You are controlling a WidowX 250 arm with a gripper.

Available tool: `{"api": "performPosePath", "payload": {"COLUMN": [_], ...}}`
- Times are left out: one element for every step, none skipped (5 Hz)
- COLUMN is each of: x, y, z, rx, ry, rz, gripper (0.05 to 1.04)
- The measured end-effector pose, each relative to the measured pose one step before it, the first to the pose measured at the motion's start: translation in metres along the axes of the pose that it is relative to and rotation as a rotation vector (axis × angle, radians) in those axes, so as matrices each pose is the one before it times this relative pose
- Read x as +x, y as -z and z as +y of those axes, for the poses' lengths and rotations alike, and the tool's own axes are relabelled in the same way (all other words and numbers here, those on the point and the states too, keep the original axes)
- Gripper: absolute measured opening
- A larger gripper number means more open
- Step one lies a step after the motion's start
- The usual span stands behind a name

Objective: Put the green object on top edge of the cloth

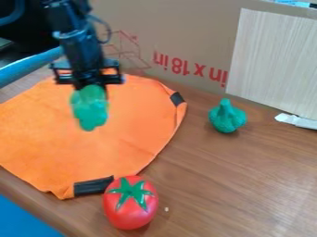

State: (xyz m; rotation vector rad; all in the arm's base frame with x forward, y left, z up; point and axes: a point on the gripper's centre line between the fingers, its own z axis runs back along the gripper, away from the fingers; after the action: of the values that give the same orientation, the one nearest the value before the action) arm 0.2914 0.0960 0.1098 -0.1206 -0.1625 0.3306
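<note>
camera view: the arm comes in from the upper left and the pincer hangs pointing down over the orange cloth. the pincer is holding the green object, gripped at its upper end, the rest hanging below the pincer. the object is lumpy and a bit blurred, exact shape hard to tell. in the view it overlaps the cloth, upper half; can't tell whether it touches the cloth.

cloth is spread under and around the spot below the pincer, its top edge right behind the pincer, edges uneven. one black strip is on the cloth's edge to the right of the pincer, a second black strip on the edge nearer the camera, well below the pincer.

second green item, bulb-shaped with a pointed top, stands upright on the worktop, well apart from the pincer to its right, off the cloth. red tomato with a green star-shaped top is nearer the camera than the pincer, slightly right, just beside the lower black strip. small pale crumb just right of the tomato.

behind the pincer: cardboard with red print. pale wood-grain panel far right of the pincer, white scrap at its foot. blue tube left of the pincer, blue patch at the near left corner.
</note>
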Motion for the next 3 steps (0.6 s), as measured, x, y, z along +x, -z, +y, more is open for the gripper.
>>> {"api": "performPosePath", "payload": {"x": [-0.00184, 0.00621, 0.00826], "y": [0.00775, 0.01568, 0.00618], "z": [0.00843, 0.00442, 0.00324], "rx": [-0.0262, -0.0883, -0.0889], "ry": [0.0640, 0.0925, 0.0673], "rz": [-0.0268, -0.0768, -0.0770], "gripper": [0.101, 0.101, 0.101]}}
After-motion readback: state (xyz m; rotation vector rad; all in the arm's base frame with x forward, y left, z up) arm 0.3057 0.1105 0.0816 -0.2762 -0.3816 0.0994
